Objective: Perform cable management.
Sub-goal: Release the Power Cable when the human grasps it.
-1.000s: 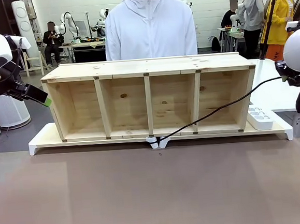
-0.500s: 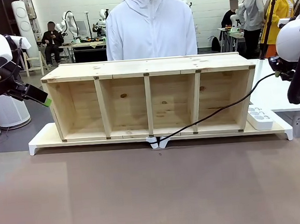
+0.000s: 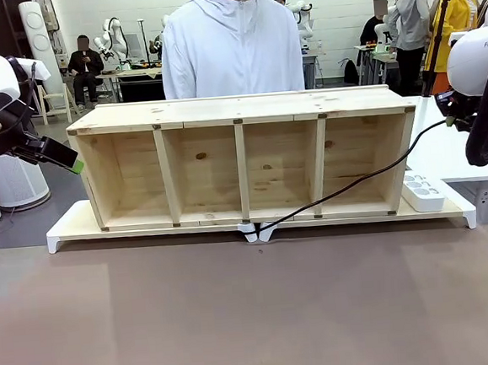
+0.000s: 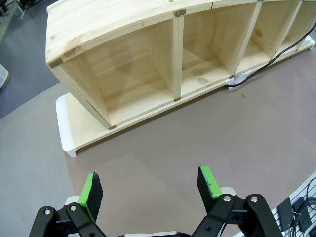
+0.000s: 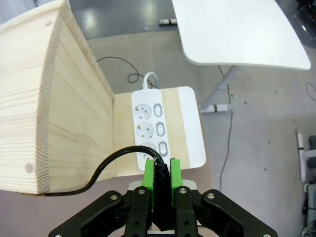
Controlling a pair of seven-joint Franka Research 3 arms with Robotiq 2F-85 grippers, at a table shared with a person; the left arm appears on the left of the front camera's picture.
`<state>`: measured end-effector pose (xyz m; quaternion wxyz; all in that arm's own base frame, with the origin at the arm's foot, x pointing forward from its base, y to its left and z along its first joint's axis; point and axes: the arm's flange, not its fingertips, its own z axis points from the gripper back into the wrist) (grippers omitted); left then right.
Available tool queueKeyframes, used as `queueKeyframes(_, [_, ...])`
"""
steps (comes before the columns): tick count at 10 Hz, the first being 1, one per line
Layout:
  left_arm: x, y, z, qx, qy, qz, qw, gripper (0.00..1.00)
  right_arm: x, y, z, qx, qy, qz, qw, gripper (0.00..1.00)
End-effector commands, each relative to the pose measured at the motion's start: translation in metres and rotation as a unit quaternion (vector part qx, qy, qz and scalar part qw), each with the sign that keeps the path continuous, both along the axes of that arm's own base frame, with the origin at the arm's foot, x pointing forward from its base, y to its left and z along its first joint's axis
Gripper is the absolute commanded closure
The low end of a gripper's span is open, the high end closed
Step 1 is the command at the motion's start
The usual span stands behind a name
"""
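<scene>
Black cable (image 3: 354, 183) slants from the shelf-front clip (image 3: 258, 230) up to the right hand (image 5: 161, 170), clamped on its plug end above the power strip (image 5: 148, 126); should lower straight, plug square to a socket; left hand (image 4: 149, 182) spread wide, empty.

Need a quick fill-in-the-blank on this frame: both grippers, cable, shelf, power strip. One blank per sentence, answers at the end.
1. The right gripper is ___ on the black cable.
2. The left gripper is ___ and holds nothing.
3. The wooden shelf has ___ compartments side by side.
4. In the front view, the white power strip lies by the shelf's ___ end.

Missing words: shut; open; four; right
</scene>
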<state>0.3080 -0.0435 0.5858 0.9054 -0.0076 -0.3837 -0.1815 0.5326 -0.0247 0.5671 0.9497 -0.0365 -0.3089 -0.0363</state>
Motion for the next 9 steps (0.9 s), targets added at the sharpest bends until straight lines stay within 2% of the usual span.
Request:
queueKeyframes(1, [0.0024,-0.0006,0.0000,-0.007,-0.004,0.004,1.000,0.00,-0.0002,-0.0005,-0.0013,0.001,0.001,-0.001,1.000,0.84])
queueKeyframes(9, [0.0024,-0.0006,0.0000,-0.007,-0.004,0.004,1.000,0.00,-0.0002,-0.0005,-0.0013,0.001,0.001,-0.001,1.000,0.84])
